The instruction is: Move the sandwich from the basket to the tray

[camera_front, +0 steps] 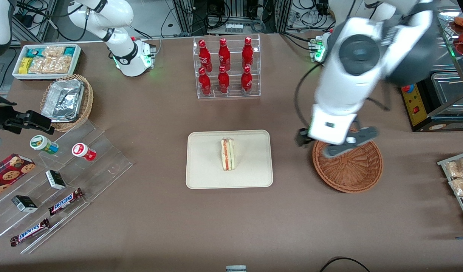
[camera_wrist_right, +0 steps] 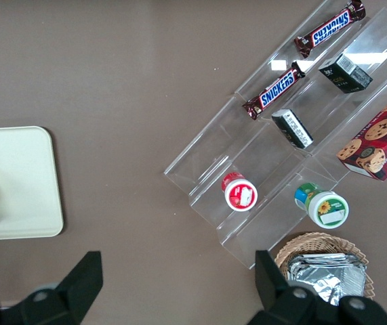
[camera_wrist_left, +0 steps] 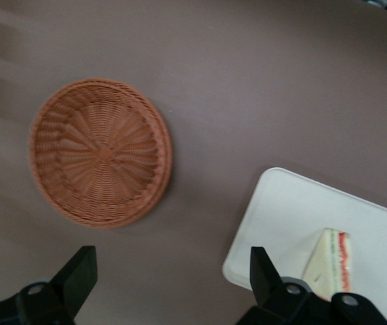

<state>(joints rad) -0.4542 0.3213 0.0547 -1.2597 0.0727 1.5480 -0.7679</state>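
The sandwich (camera_front: 228,154) stands on its edge in the middle of the cream tray (camera_front: 205,170), red and green filling showing. The reddish-brown wicker basket (camera_front: 348,170) sits beside the tray, toward the working arm's end, and is empty. My left gripper (camera_front: 335,145) hangs high above the basket's rim farthest from the front camera, open and empty. The left wrist view shows the gripper (camera_wrist_left: 171,264) with jaws wide apart over bare table, between the basket (camera_wrist_left: 100,150) and the tray (camera_wrist_left: 281,217) with the sandwich (camera_wrist_left: 329,264).
A clear rack of red bottles (camera_front: 226,68) stands farther from the front camera than the tray. A tiered acrylic stand (camera_front: 65,177) with snacks, a tan basket of foil containers (camera_front: 67,102) and a white bin (camera_front: 46,60) lie toward the parked arm's end. Bagged pastries (camera_front: 460,177) lie toward the working arm's end.
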